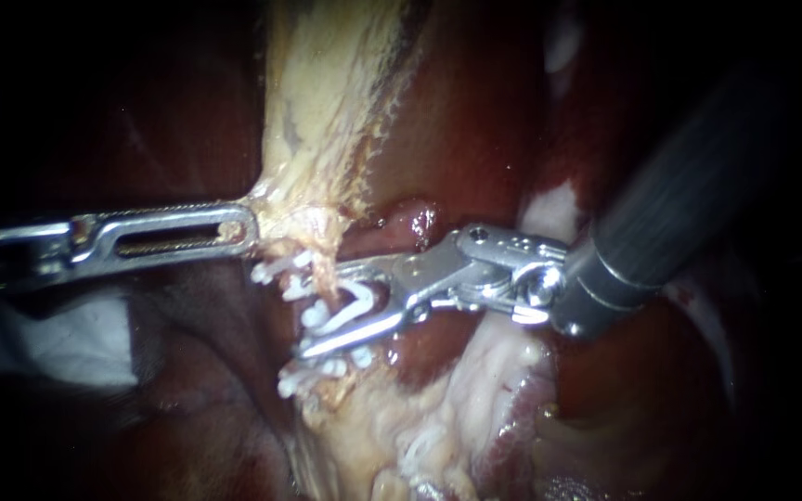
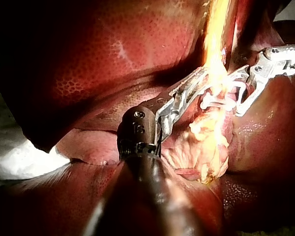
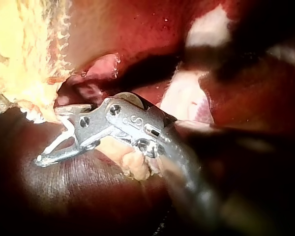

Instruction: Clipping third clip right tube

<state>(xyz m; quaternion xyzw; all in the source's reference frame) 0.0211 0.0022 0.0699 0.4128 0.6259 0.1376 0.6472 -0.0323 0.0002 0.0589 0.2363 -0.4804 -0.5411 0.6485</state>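
Observation:
A pale tube (image 1: pixel 329 243) runs down from the yellowish gallbladder tissue (image 1: pixel 327 102) between dark red liver lobes. White clips sit on it, one above (image 1: pixel 276 269) and one below (image 1: pixel 297 380) my right instrument's jaws. My right instrument (image 1: pixel 322 311) comes in from the upper right. Its jaws stand apart astride the tube, holding a white clip (image 1: pixel 356 301) between them; the right wrist view shows the same instrument (image 3: pixel 49 135) and the clip's legs (image 3: pixel 56 142). My left instrument (image 1: pixel 251 227) has its slotted jaws shut on the pale tissue's edge just above the clips, as its own left instrument (image 2: pixel 199 81) view also shows.
Liver (image 1: pixel 475 121) surrounds the site on both sides. White gauze (image 1: pixel 67 339) lies at the lower left under the left shaft. Pale fatty tissue (image 1: pixel 438 417) bulges below the right jaws. The right shaft (image 1: pixel 689 195) covers the upper right.

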